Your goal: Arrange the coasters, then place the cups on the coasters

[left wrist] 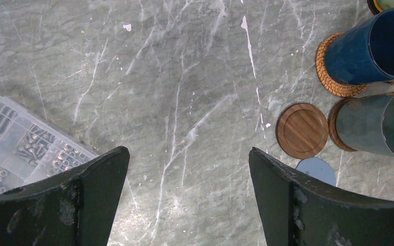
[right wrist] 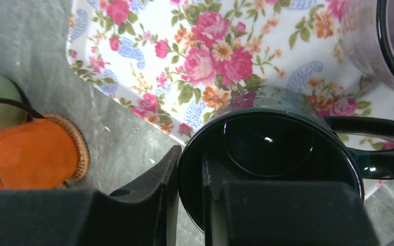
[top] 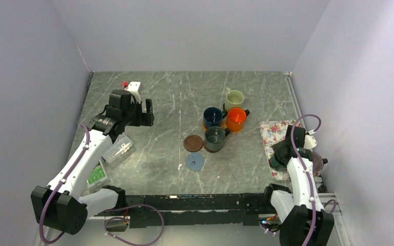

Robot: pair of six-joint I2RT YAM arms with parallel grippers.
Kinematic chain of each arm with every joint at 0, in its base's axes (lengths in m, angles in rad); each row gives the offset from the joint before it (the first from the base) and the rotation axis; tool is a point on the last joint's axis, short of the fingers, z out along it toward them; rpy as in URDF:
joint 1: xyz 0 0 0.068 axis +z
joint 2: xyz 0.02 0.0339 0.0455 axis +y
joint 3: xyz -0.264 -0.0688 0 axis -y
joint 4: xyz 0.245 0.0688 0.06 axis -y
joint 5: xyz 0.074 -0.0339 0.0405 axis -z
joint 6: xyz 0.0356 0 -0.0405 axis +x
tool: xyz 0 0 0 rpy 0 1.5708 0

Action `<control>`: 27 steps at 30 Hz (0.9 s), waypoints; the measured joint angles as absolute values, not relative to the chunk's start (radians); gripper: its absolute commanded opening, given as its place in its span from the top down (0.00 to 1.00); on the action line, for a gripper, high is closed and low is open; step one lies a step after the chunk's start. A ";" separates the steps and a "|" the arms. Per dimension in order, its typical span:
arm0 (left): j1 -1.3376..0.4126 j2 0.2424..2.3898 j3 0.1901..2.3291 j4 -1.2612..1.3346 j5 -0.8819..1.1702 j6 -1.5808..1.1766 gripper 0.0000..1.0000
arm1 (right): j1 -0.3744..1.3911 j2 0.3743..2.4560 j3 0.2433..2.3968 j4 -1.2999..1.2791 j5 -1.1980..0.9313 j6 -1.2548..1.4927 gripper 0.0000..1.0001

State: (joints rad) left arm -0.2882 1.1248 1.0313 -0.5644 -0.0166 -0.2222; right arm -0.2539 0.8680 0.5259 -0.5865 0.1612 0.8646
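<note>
My right gripper (right wrist: 190, 169) is shut on the near wall of a dark green cup (right wrist: 272, 148), one finger outside the rim and one inside. That cup stands on the floral tray (right wrist: 184, 51) beside a mauve-grey cup (right wrist: 385, 41). In the table's middle stand a cream cup (top: 234, 98), a dark blue cup (top: 213, 117), an orange cup (top: 236, 119) and a second dark green cup (top: 215, 138), the last three on coasters. A bare brown coaster (top: 193, 143) and a blue-grey coaster (top: 195, 162) lie beside them. My left gripper (left wrist: 190, 164) hangs open over bare marble, holding nothing.
A clear plastic box (left wrist: 15, 143) of screws lies under the left arm, with a green item (top: 96, 175) nearer the base. A small white part of the left arm sits at the back left. Walls close in the table on three sides.
</note>
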 measured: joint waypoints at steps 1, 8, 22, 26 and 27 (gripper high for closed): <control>-0.288 1.125 1.031 -0.564 -0.017 -0.222 0.07 | -0.254 0.863 0.526 -0.580 0.161 0.855 0.89; -0.288 1.125 1.031 -0.564 -0.017 -0.222 0.07 | -0.255 0.850 0.532 -0.533 0.128 0.788 1.00; -0.288 1.126 1.031 -0.564 -0.017 -0.222 0.07 | -0.017 0.914 0.863 -0.670 0.186 0.622 1.00; -0.288 1.132 1.031 -0.564 -0.016 -0.223 0.07 | 0.215 1.042 1.086 -0.693 0.238 0.591 1.00; -0.288 1.132 1.031 -0.564 -0.016 -0.223 0.07 | 0.273 1.081 1.140 -0.696 0.244 0.586 1.00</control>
